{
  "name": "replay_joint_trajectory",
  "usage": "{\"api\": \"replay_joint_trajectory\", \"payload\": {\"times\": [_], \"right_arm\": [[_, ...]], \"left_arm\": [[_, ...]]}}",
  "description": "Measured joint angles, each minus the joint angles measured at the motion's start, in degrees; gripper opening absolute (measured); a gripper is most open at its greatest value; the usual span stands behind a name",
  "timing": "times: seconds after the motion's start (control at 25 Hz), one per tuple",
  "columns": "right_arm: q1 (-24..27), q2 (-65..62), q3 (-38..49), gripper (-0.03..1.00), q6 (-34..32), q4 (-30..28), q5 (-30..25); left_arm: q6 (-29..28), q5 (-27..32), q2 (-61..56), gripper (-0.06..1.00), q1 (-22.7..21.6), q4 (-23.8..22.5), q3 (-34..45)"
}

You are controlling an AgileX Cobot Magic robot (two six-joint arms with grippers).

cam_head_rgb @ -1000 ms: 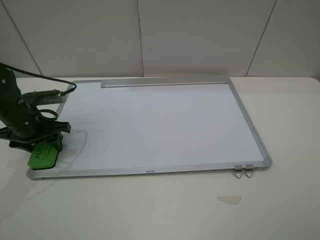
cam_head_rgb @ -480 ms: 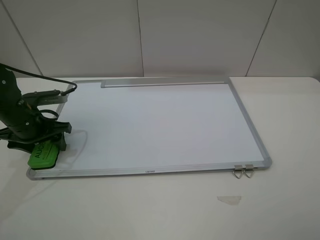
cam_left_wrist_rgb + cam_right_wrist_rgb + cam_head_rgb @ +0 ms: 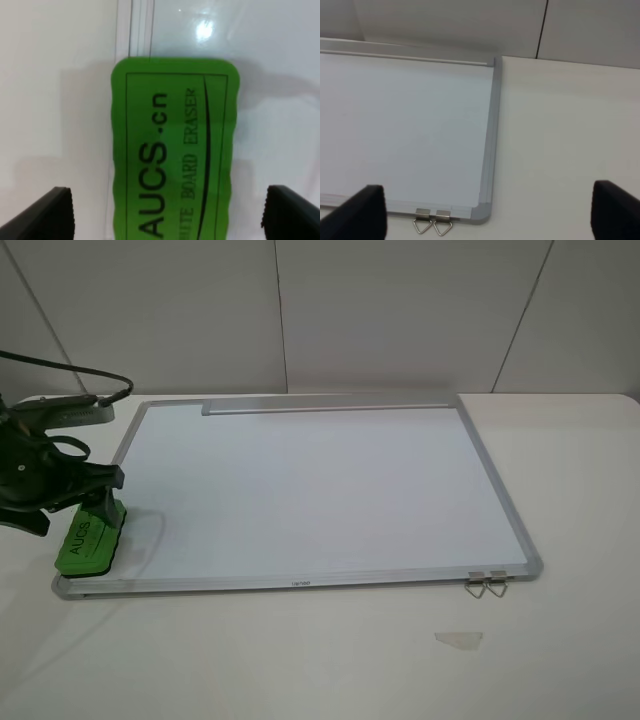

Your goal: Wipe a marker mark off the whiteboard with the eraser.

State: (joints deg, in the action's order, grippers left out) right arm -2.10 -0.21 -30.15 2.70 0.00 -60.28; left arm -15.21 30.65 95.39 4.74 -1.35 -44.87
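Whiteboard (image 3: 300,490) lies flat on the white surface (image 3: 300,660), grey tray strip (image 3: 325,405) along its far edge and nothing visible in the strip. Two metal clips (image 3: 486,583) hang off the near frame by the right corner; they also show in the right wrist view. Green eraser (image 3: 90,537) sits at the board's near left corner, lapping over the left frame rail, lettering "AUCS.cn" up. Left gripper (image 3: 167,210) is above it: jaws spread wide, one tip off each long side of the eraser with clear gaps, holding nothing. Right gripper (image 3: 487,210) is off the board's right near corner, jaws wide apart and empty, both tips dark at the frame edges. No marker mark can be made out on the board face in any view. A small scrap of tape (image 3: 458,639) lies on the surface in front of the board.
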Motion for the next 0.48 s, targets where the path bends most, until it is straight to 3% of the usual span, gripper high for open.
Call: {"api": "replay_joint_trajectory", "payload": {"times": [0.48], "right_arm": [[0.0, 0.0, 0.0, 0.82, 0.0, 0.0, 0.0]], "left_arm": [[3.68, 32.67, -9.95, 0.77, -0.08, -1.19, -6.08]]}}
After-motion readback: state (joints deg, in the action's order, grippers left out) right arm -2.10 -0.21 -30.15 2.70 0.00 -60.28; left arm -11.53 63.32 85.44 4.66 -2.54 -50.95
